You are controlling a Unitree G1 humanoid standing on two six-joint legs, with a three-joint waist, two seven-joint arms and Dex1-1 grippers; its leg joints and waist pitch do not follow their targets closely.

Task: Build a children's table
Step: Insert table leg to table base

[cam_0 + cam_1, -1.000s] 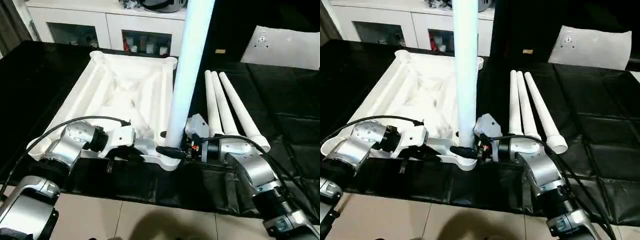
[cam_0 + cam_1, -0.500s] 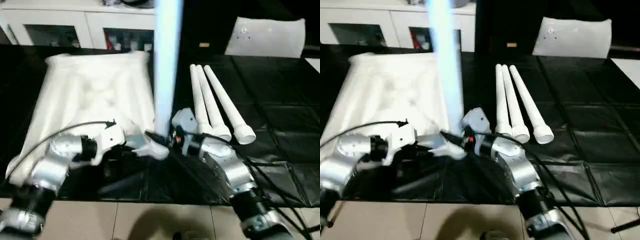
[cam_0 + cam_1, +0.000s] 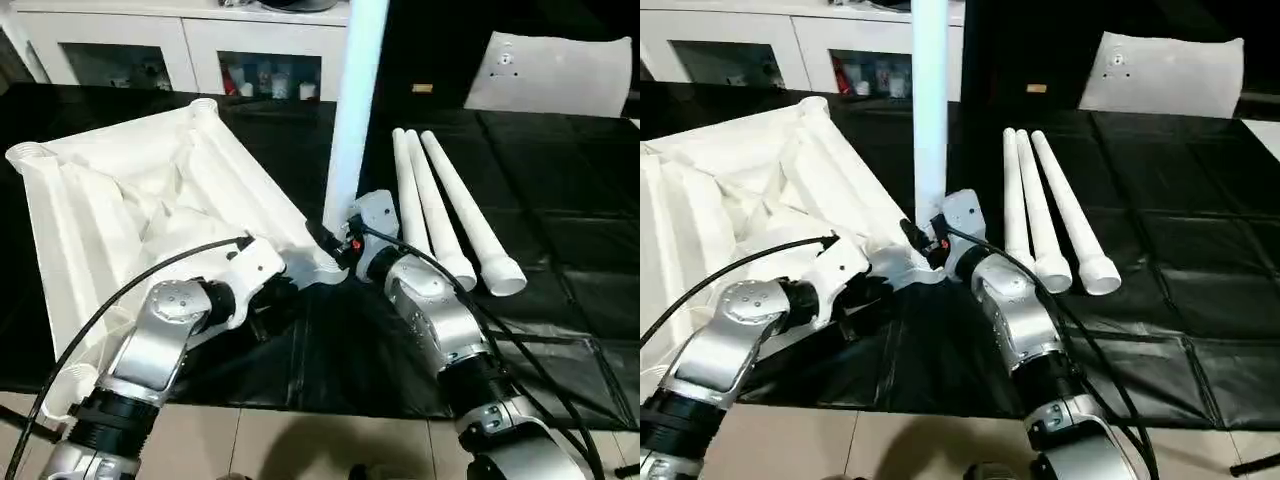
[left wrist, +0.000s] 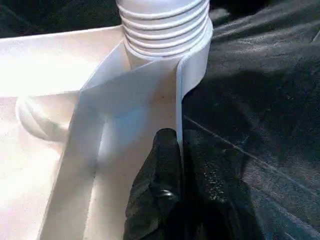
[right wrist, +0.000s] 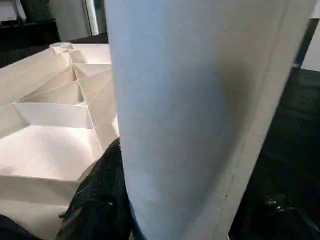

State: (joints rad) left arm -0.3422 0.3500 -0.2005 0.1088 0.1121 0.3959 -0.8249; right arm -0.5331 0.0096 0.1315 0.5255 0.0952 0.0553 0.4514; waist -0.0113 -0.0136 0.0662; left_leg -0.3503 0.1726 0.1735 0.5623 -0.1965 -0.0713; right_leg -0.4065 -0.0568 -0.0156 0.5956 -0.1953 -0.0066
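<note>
Your left gripper (image 4: pixel 172 150) had its jaws pinched shut on the raised rim of the white tabletop (image 3: pixel 130 200), which lay ribs-up on the black worktop (image 3: pixel 560 200). At the near corner socket, your right gripper (image 3: pixel 335 245) clasped the upright leg (image 3: pixel 355 100). Best to keep that leg plumb while pressing. Three spare legs (image 3: pixel 445 215) lay just right.
</note>
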